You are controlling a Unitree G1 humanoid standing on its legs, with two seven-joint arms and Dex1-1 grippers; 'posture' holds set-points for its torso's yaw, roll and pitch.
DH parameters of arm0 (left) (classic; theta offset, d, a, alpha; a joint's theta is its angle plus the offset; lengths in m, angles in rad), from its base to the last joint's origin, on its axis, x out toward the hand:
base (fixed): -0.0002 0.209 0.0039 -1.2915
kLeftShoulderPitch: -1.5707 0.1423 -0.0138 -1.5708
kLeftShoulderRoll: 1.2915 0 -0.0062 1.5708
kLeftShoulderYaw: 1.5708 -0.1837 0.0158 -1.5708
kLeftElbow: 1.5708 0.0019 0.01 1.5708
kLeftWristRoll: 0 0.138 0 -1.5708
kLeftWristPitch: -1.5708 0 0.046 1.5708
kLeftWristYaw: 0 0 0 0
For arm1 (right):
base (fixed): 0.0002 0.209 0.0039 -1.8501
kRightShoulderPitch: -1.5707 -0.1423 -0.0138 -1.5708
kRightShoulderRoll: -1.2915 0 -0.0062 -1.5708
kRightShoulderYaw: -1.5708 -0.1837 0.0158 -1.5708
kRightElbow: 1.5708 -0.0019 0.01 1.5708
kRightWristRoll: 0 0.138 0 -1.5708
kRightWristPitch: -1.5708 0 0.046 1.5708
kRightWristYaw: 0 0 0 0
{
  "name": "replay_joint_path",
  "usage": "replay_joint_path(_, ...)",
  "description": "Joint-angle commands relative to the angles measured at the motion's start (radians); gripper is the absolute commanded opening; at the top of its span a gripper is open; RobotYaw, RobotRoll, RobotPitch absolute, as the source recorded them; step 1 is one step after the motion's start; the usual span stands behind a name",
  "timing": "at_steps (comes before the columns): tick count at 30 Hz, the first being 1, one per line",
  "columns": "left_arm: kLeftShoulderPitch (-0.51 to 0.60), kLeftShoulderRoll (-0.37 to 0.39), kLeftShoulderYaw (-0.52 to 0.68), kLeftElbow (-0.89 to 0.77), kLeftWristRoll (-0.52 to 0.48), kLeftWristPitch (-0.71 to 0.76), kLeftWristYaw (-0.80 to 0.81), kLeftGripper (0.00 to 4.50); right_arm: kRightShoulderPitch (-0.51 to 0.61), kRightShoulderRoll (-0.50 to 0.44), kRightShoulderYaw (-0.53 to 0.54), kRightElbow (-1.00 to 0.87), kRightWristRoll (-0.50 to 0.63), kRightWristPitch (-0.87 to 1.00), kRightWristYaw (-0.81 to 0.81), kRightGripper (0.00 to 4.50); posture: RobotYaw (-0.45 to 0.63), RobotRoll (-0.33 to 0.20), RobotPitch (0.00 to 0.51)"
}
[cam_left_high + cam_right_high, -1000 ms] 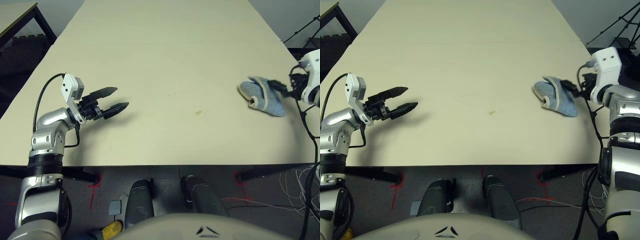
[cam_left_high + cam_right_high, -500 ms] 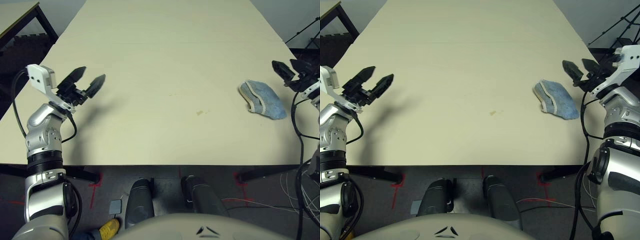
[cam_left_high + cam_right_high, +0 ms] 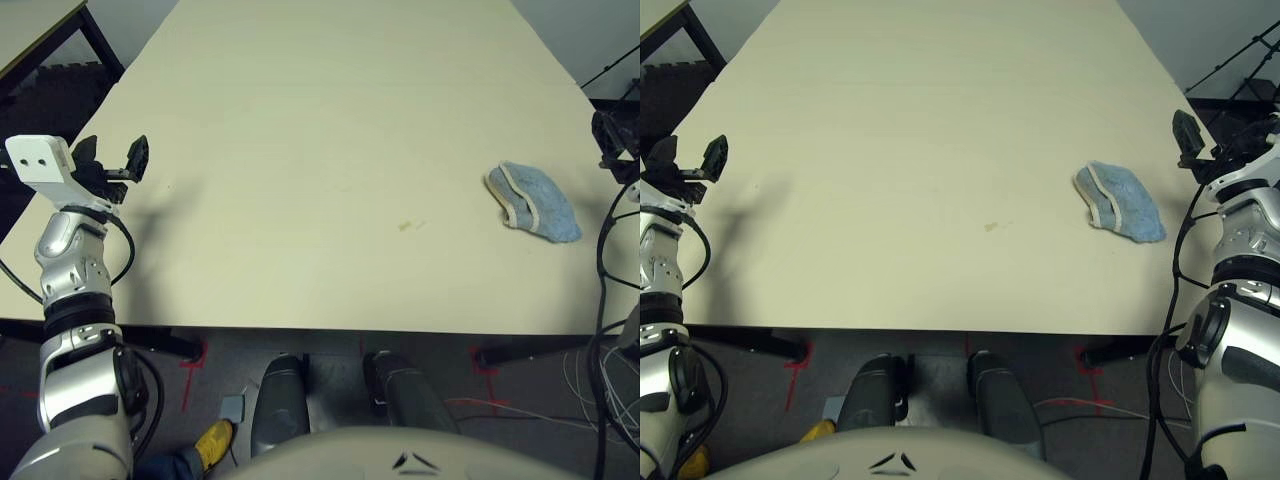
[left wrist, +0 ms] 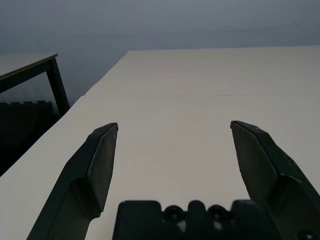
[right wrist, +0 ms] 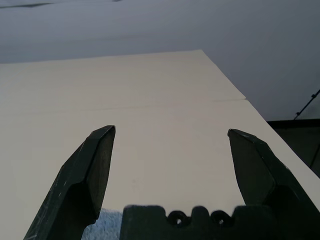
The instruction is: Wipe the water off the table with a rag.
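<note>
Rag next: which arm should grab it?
Right. The rag lies near the table's right edge, close to the open right gripper; the left gripper, also open, is at the far left edge.

Even soft light; faint shadow beside left claw (image 3: 110, 165); wrist views perhaps dimmer.

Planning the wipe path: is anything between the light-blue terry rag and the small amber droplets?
Nothing visible. Only bare cream table lies between the light-blue terry rag and the small amber droplets, toward the robot's left.
</note>
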Motion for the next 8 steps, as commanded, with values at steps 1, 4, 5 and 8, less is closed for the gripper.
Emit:
replay_joint_path(1, -0.019, 0.017, 0.001, 0.044, 0.017, -0.026, 0.007, 4.50, 0.042, -0.008, -0.006, 0.018, -0.005, -0.018, -0.009, 4.47, -0.05, 0.000, 0.135)
replay_joint_path(4, -0.032, 0.017, -0.004, 0.059, 0.021, -0.034, 0.006, 4.50, 0.070, -0.001, -0.013, 0.011, 0.002, -0.024, -0.006, 4.47, -0.05, 0.000, 0.135)
replay_joint_path(5, -0.035, 0.016, -0.005, 0.062, 0.022, -0.036, 0.005, 4.50, 0.074, 0.000, -0.013, 0.009, 0.003, -0.025, -0.005, 4.47, -0.06, 0.000, 0.136)
replay_joint_path(8, -0.041, 0.017, -0.007, 0.070, 0.026, -0.038, 0.003, 4.50, 0.084, 0.002, -0.013, 0.006, 0.006, -0.028, -0.005, 4.47, -0.06, 0.000, 0.136)
